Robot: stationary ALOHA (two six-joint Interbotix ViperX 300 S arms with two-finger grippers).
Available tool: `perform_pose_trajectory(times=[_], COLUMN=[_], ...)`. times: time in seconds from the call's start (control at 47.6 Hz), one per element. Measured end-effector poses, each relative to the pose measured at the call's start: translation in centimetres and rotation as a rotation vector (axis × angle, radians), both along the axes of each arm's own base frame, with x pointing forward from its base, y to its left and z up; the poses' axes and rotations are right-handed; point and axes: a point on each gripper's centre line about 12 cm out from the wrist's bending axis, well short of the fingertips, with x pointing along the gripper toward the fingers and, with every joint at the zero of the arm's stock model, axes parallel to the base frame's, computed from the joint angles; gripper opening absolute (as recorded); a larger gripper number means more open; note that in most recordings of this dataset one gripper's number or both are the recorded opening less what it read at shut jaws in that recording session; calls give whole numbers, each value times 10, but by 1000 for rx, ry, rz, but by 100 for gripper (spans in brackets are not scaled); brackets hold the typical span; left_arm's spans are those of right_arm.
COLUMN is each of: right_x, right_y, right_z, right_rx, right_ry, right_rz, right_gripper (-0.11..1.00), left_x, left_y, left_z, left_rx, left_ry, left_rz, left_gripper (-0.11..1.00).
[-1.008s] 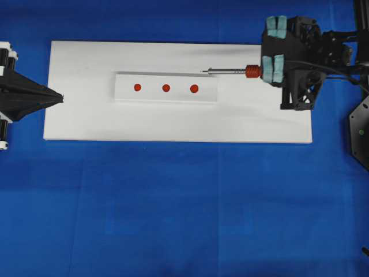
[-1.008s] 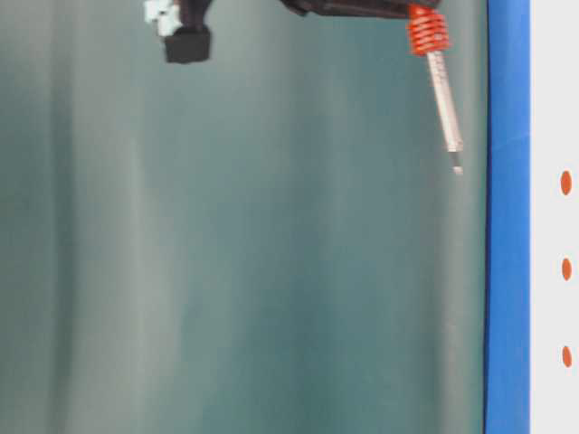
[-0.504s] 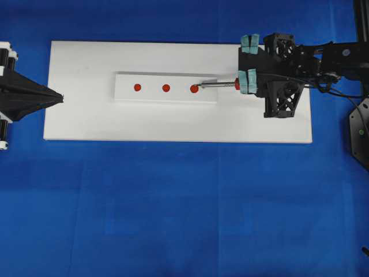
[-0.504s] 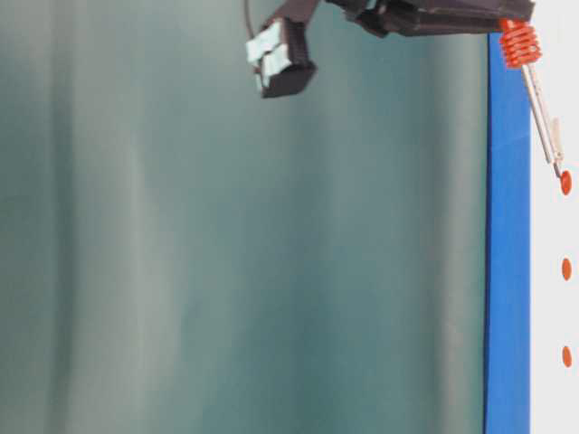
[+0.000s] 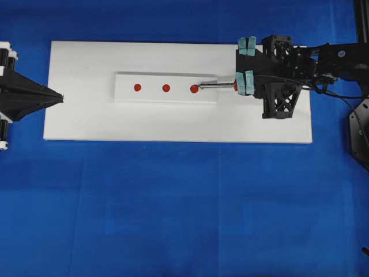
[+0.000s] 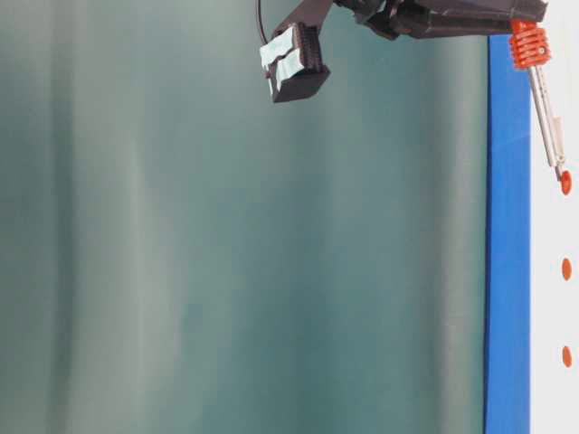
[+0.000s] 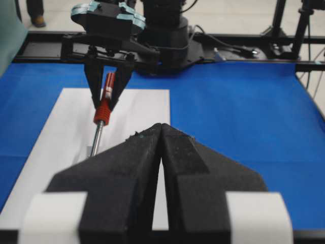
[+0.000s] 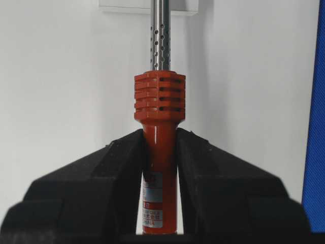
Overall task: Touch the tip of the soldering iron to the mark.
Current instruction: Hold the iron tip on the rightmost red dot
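Soldering iron (image 5: 216,86): lies nearly level over the white board (image 5: 86,121), shaft pointing left in the overhead view. Red-orange handle pinched between the two black fingers (image 8: 91,188) of the right gripper (image 8: 159,147); jaws clamped on the handle just behind the ribbed red collar. Silver shaft perforated with small holes near the collar. White label on the handle, low between the fingers; only the bottom word "CHINA" reads, the lines above it too small to make out.

Tip: sits at the right edge of the right-hand red dot (image 5: 194,89) on the raised white block (image 5: 166,88). The table-level view puts the tip right at that dot; contact looks likely but cannot be confirmed.

The mark (image 5: 166,88): right-hand dot of three in a row on the block, with the tip at it. Other two dots farther left.

Left gripper (image 7: 161,133): black tapered fingers pressed together, holding nothing, parked at the board's left edge, well apart from the block.

Surroundings: board lies on a blue table cover (image 5: 184,208). Black cord runs back along the right arm. Teal pads on the right gripper's outer frame.
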Motion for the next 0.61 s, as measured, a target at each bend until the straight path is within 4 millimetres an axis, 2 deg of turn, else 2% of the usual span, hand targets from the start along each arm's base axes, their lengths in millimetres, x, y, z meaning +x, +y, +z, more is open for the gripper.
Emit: perform_pose_trajectory(times=[0.609], right_x=[-1], right_y=[1], right_z=[0], right_rx=[1], right_ry=[6], right_rz=[3], right_gripper=[6], left_x=[0], left_y=[0], left_z=[0], left_rx=[-1], left_ry=[0], left_rz=[0], left_gripper=[0])
